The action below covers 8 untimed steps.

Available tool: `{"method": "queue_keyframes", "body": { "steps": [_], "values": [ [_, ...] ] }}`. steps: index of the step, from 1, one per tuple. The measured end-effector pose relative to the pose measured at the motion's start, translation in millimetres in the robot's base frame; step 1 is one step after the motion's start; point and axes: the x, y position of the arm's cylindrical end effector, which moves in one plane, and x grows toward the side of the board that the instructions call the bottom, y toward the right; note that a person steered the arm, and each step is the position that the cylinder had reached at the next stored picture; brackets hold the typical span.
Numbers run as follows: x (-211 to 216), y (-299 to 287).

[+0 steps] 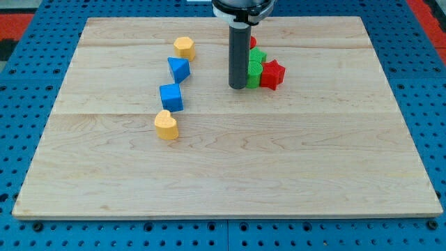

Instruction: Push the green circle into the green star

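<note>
My tip (238, 86) rests on the board right against the left side of a cluster of blocks at the view's upper middle. In that cluster a green block (254, 72) sits just right of the rod, and another green block with points (258, 56), likely the green star, sits just above it. I cannot tell the green circle's shape for certain, as the rod hides part of it. A red star (272, 74) touches the greens on the right. A red block (252, 42) peeks out behind the rod.
To the view's left a curved line of blocks runs down: a yellow block (184, 47), a blue triangle-like block (178, 69), a blue cube (171, 97) and a yellow heart (166, 125). The wooden board (223, 174) lies on a blue pegged surface.
</note>
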Motion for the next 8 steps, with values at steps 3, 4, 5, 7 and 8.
{"method": "queue_keyframes", "body": {
  "steps": [3,4,5,7,8],
  "values": [
    [-72.7,-45.9],
    [-108.0,-42.6],
    [-135.9,-13.5],
    [-117.1,49.4],
    [-113.7,32.0]
  ]
}}
